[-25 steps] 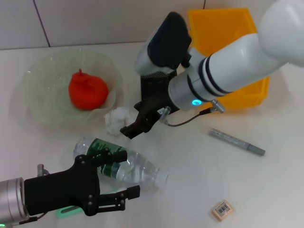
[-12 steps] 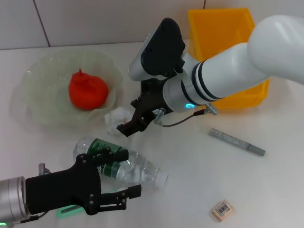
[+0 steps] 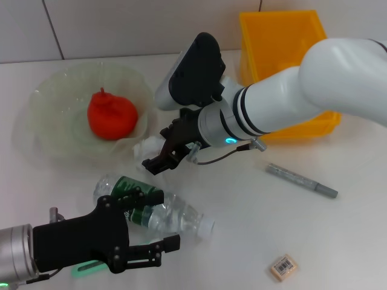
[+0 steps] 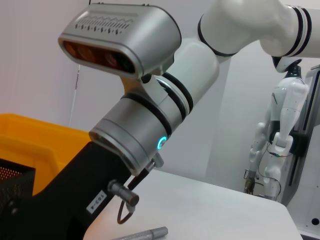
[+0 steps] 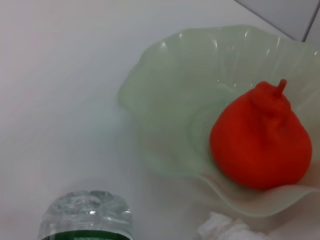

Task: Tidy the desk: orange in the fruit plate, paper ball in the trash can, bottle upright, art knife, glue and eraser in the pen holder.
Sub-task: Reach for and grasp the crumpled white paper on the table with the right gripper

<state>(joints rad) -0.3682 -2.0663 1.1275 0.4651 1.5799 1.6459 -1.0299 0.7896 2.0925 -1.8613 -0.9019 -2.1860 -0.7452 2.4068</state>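
Paper ball (image 3: 149,148) on table (image 3: 242,205), touching plate (image 3: 48,103) rim. Right pincer (image 3: 158,158) spread apart just above. Light, crushable, springy: pinch across middle. Left pincer (image 3: 158,251) spread apart, beside lying bottle (image 3: 151,208).

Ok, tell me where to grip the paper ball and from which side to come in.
Grip the paper ball across its crumpled middle, coming from above. It lies on the table against the fruit plate rim, so a sideways approach is blocked there; the right gripper is already over it.
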